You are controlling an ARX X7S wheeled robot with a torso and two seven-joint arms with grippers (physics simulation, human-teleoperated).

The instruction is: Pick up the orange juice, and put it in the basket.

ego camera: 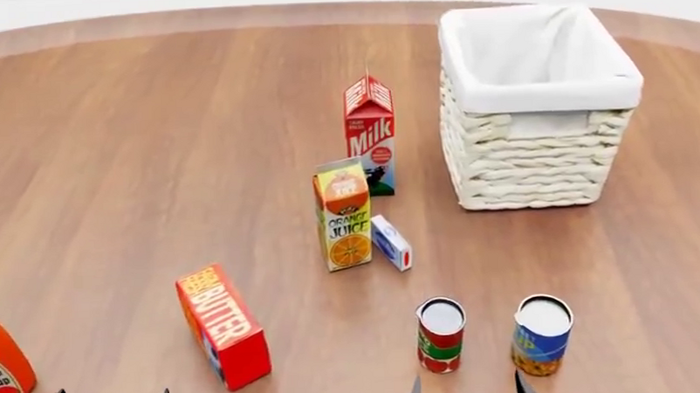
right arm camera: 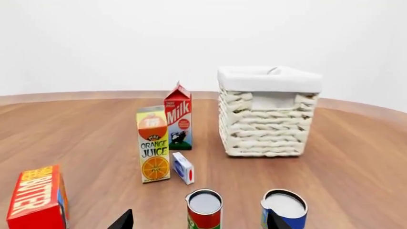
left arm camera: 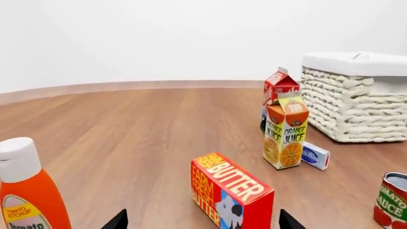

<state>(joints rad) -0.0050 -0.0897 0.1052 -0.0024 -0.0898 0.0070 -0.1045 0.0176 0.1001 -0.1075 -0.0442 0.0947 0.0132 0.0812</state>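
Desk (ego camera: 150, 151) was smooth wood with a soft sheen. Basket (ego camera: 524, 169) looked like rough white wicker with a matt cloth liner, and the orange juice (ego camera: 345, 216) was printed cardboard, pretty glossy.

2 cartons (ego camera: 344, 216), 2 cans (ego camera: 441, 335), 2 boxes (ego camera: 223, 327), 1 basket (ego camera: 541, 94), 1 ketchup btl (ego camera: 2, 366).

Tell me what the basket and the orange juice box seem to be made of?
The basket looks like white woven wicker, going by its braided rows, with a smooth white cloth liner over the rim. The orange juice looks like printed cardboard: flat faces, folded gable top.

Upright orange juice (ego camera: 345, 216) near basket (ego camera: 540, 92).
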